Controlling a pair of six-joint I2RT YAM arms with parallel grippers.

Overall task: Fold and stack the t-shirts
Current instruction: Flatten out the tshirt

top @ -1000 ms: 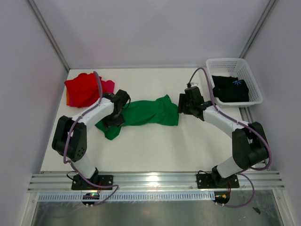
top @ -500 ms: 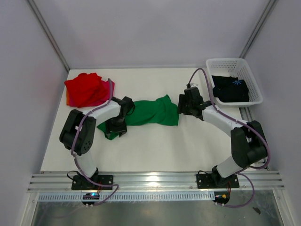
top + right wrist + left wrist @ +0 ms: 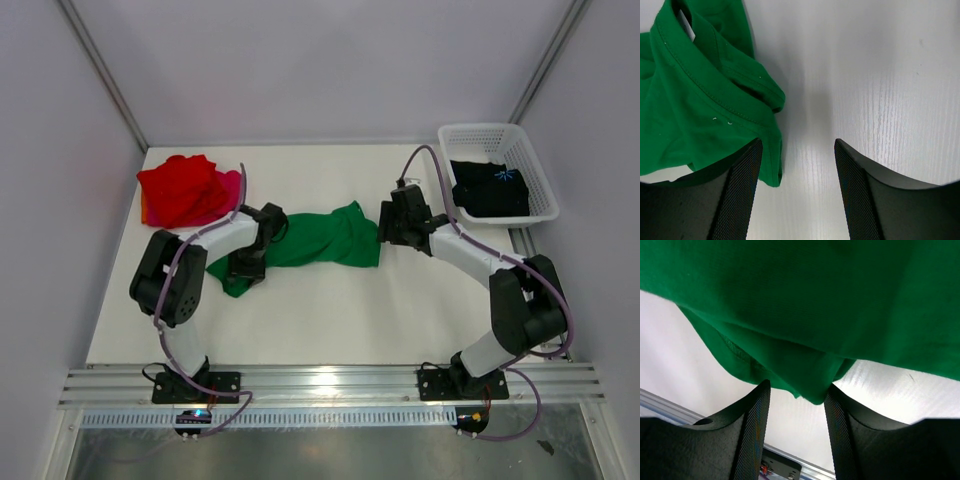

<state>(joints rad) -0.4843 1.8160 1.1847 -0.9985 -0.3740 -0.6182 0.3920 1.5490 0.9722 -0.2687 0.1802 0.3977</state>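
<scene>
The bright green t-shirt lies bunched in a long strip across the middle of the table. My left gripper is low over its left end. In the left wrist view a fold of the green t-shirt hangs between the tips of my left gripper, whose jaws stand apart. My right gripper is open at the shirt's right end. In the right wrist view it is over bare table, with the green t-shirt's hem beside its left finger. The red t-shirt lies on the magenta-pink one at the back left.
A white lattice basket at the back right holds the black t-shirt with a small blue print. A metal rail runs along the near edge. Grey walls close in the sides and back.
My left gripper has moved down and nearer along the green shirt's left end and its jaws have narrowed. The right arm has barely moved.
</scene>
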